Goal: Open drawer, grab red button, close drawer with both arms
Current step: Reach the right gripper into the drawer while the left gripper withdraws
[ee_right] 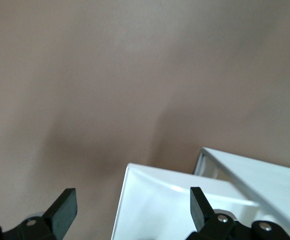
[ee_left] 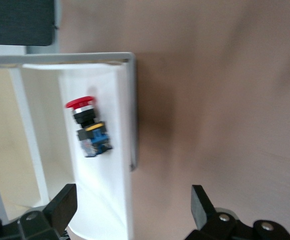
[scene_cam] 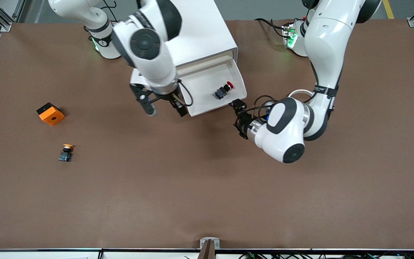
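The white drawer [scene_cam: 197, 83] stands pulled out of its cabinet [scene_cam: 201, 28]. In it lies the button [scene_cam: 224, 90], red cap and black-and-blue body, on its side [ee_left: 88, 127]. My left gripper [scene_cam: 239, 119] is open and holds nothing, just off the drawer's front corner toward the left arm's end. In the left wrist view the left gripper [ee_left: 133, 206] has the drawer's front wall [ee_left: 130, 105] between its spread fingers. My right gripper [scene_cam: 166, 110] is open and holds nothing, over the drawer's other front corner [ee_right: 157, 200]; its wrist view [ee_right: 133, 207] shows that corner between the fingers.
An orange cube with a hole [scene_cam: 50, 113] and a yellow-capped button [scene_cam: 66, 152] lie on the brown table toward the right arm's end, nearer the front camera than the drawer. A metal bracket [scene_cam: 209, 245] sits at the table's front edge.
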Tool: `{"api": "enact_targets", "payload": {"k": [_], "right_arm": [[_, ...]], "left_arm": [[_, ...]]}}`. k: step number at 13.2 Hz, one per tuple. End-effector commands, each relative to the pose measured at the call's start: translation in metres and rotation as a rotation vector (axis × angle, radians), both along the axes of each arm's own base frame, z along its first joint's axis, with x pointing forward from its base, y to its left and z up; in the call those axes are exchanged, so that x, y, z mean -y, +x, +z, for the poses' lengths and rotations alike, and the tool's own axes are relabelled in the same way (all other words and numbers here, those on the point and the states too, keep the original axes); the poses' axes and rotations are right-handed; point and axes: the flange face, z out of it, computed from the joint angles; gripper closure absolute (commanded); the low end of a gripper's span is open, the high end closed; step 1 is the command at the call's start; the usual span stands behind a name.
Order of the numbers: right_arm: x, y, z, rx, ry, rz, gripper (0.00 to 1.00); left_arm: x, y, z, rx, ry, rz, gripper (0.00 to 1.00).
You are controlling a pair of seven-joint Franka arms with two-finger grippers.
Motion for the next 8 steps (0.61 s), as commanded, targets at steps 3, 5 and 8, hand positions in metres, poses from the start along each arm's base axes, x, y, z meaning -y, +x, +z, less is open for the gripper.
{"api": "enact_targets", "payload": {"k": [3, 5, 8], "right_arm": [[-0.059, -0.028, -0.037, 0.025, -0.028, 0.029, 0.0], [-0.079, -0.034, -0.042, 0.032, -0.025, 0.058, 0.0], [-0.107, -0.053, -0.057, 0.029, -0.033, 0.112, 0.0]], "left_arm": [[-0.08, 0.049, 0.068, 0.29, -0.053, -0.063, 0.0], [-0.104, 0.054, 0.092, 0.361, -0.034, -0.103, 0.0], [-0.11, 0.043, 0.121, 0.466, 0.053, -0.328, 0.0]]}}
